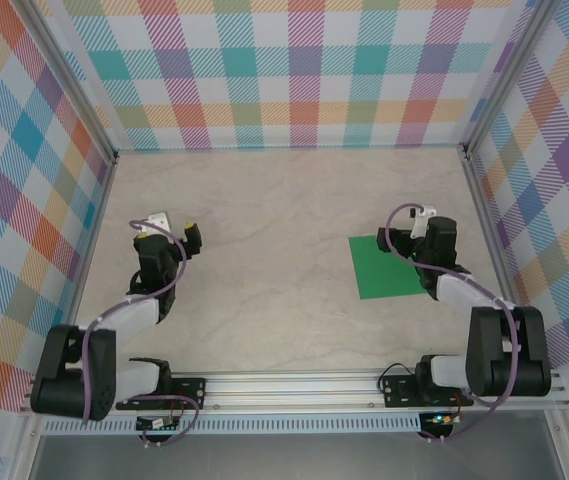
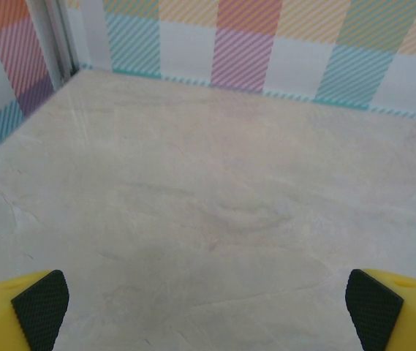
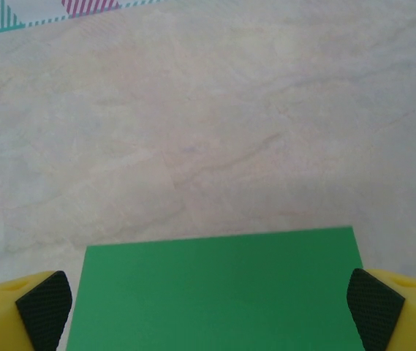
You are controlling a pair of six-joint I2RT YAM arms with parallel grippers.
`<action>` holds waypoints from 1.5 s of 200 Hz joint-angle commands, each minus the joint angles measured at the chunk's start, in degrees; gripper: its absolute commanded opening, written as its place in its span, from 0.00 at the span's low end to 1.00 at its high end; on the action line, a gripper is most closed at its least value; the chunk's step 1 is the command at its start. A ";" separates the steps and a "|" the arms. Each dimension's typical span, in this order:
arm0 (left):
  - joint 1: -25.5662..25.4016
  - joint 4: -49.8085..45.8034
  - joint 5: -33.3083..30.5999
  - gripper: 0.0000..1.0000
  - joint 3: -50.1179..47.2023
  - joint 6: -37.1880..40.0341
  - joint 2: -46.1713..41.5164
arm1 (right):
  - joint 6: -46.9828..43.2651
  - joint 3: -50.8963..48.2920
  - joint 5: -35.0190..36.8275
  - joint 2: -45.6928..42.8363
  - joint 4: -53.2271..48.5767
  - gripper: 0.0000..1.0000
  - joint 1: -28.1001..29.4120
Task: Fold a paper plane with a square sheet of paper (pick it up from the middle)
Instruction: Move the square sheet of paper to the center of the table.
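**Folding cell: one green sheet, two arms, jaws wide**

1. Square sheet of paper (image 1: 382, 268). Bright green, matte, plain, with no crease visible. It lies flat on the right half of the table, well apart from the left arm. From above, its right part is covered by the right arm. In the right wrist view the sheet (image 3: 218, 292) has its far edge running almost straight across, reaching nearly from one finger to the other. Its near part runs off the bottom of the frame.

2. Right gripper (image 3: 208, 311). The jaws are spread fully apart and nothing is between them but the sheet below. Yellow fingers carry black pads (image 3: 43, 307), one at each lower corner of the wrist view. The gripper stands over the sheet. The pads do not touch the paper.

3. Left gripper (image 2: 208, 311). The jaws are likewise spread fully apart and hold nothing. Its yellow fingers and black pads sit at the lower corners of the wrist view, with bare table ahead of them. From above, the left gripper (image 1: 167, 228) is on the left half of the table, near the left wall.

4. Table (image 1: 264, 200). Pale beige top with a marble-like vein pattern.

5. Walls (image 1: 294, 70). Plaid panels in many colours on the left, far and right sides.

6. Aluminium rail (image 1: 304, 385). It runs along the near edge and carries both arm bases.

7. Purple cables (image 1: 172, 275). These are looped along each arm.
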 commanded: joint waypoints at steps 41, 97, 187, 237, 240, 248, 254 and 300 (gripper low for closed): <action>0.55 -22.97 -0.32 1.00 6.44 -8.95 -14.92 | 14.42 15.17 -3.41 -6.54 -38.12 1.00 -0.32; 0.55 -56.08 -2.05 1.00 24.38 -20.19 -14.12 | 18.73 17.42 -31.24 1.07 -37.41 1.00 -0.25; 0.55 -65.59 20.56 1.00 27.35 -23.13 -17.45 | 14.10 29.01 -21.46 17.61 -48.22 0.96 2.21; 0.55 -67.70 25.85 1.00 25.03 -24.04 -16.44 | 15.14 30.73 -16.25 25.36 -50.66 0.92 4.69; 0.55 -67.56 26.28 1.00 24.72 -24.12 -16.42 | 15.31 30.65 -15.83 25.54 -50.55 0.92 5.05; 0.53 -66.70 27.93 1.00 23.75 -24.61 -16.49 | 15.80 30.34 -14.73 26.18 -50.25 0.92 5.69; 0.48 -65.85 29.06 1.00 22.77 -24.92 -16.58 | 16.19 30.19 -14.60 26.66 -50.12 0.92 6.05; 0.42 -60.15 35.22 1.00 17.78 -29.41 -16.16 | 20.96 27.42 -14.73 29.88 -46.69 0.92 10.55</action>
